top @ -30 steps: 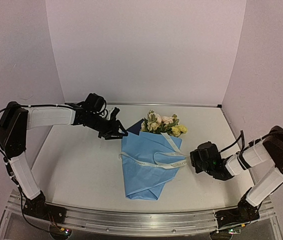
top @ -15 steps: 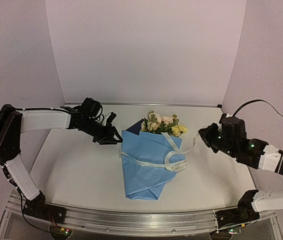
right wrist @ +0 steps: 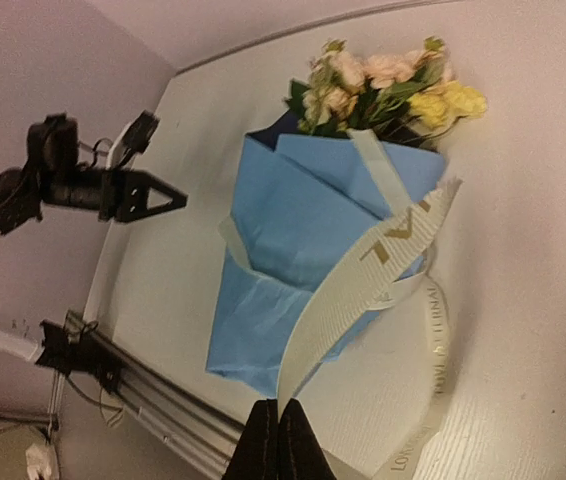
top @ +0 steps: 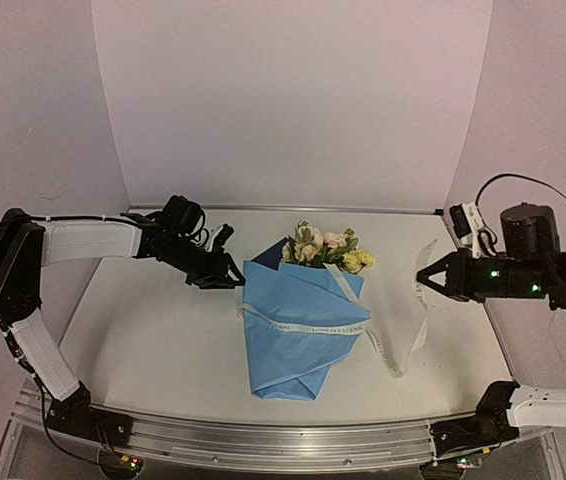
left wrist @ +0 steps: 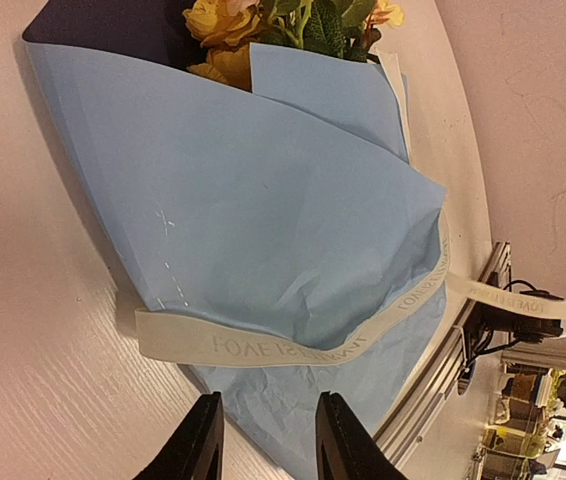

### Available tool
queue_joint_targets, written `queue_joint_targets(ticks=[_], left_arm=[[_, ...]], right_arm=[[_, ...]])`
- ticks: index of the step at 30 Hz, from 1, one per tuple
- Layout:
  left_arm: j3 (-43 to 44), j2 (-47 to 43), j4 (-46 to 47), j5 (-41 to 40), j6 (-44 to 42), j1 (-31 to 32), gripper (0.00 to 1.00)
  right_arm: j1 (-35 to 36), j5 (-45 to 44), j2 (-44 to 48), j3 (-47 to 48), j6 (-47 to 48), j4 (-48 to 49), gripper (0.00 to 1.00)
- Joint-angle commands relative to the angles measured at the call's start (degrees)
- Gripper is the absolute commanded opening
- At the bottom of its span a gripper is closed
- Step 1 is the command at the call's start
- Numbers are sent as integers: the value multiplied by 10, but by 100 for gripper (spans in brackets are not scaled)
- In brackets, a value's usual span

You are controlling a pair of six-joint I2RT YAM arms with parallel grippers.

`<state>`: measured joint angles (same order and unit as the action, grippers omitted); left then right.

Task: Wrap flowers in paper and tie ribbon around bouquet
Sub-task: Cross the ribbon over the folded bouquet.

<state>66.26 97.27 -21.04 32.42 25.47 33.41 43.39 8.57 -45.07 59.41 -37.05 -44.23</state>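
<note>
Nearest, the folded tip of the paper (top: pixel 288 350) is lying on the desk (top: pixel 153 340), light blue side out, wrapped into a cone that is widening toward the back. Just beyond the tip, the ribbon (top: pixel 313 327) is crossing the cone from edge to edge, with one short end sticking out on the left. On the right it is trailing over the desk, then climbing clear of it to the right gripper (top: pixel 421 283). That gripper is hanging above the desk's right side and pinching the ribbon between clenched fingers. Farther back, the left gripper (top: pixel 235 281) is hovering just beside the cone's upper left edge. Its fingers (left wrist: pixel 198 445) are standing partly apart with nothing between them; whether it is touching the paper is hard to say from these views. At the cone's far mouth a dark blue corner is showing. From it the flowers (top: pixel 325 247) are poking out, their pink, cream and yellow blooms pointing toward the back wall (top: pixel 293 100).
</note>
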Motion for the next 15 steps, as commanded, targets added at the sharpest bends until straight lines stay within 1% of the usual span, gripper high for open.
queue_joint_targets(ticks=[1, 3, 6, 11, 15], left_arm=[[20, 3, 13, 10, -9, -3, 33], [15, 2, 21, 12, -12, -2, 33], [8, -2, 22, 11, -21, 2, 33], [0, -9, 9, -35, -47, 30, 33], [-22, -5, 30, -18, -21, 42, 33]], right_arm=[[52, 100, -138, 118, 54, -49, 0], [51, 119, -203, 164, 58, -46, 0], [41, 173, -328, 254, 67, -46, 0], [-2, 304, -509, 368, 65, -27, 0], [-23, 370, -630, 457, 58, -25, 0]])
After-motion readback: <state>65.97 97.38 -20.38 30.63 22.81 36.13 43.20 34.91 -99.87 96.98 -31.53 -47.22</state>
